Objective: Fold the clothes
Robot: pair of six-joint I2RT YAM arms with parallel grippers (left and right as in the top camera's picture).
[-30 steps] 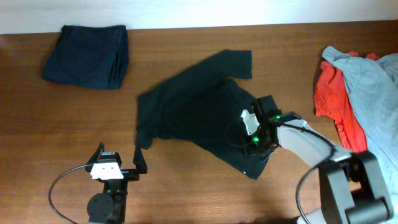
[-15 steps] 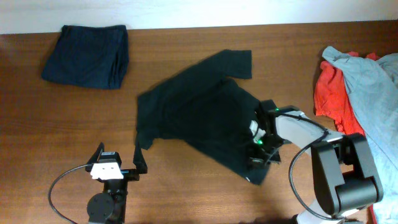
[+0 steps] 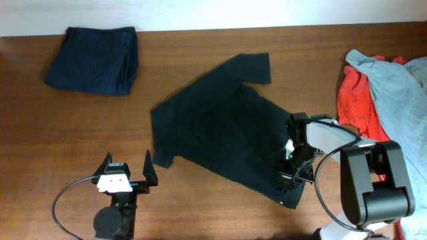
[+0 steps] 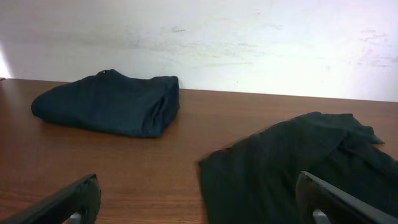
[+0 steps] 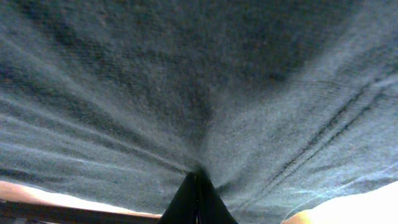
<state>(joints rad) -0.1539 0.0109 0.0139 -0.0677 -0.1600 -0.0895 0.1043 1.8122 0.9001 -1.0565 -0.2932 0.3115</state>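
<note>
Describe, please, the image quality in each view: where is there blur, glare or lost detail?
Overhead: even light, sharp, but the black T-shirt is so dark that its folds hardly show. Left wrist: folded navy garment sharp, the white wall bright. Right wrist: that T-shirt fills the frame, soft at the top, washed out at the bottom corners.

Plain black T-shirt (image 3: 220, 127) at centre, dark navy garment (image 3: 93, 59) at ten o'clock, bright red garment (image 3: 353, 103) and pale grey-blue garment (image 3: 400, 87) at three o'clock, reddish-brown wood-grain bench (image 3: 60, 133), scuffed off-white wall (image 4: 249, 37), black left fingers (image 4: 71, 200)
</note>
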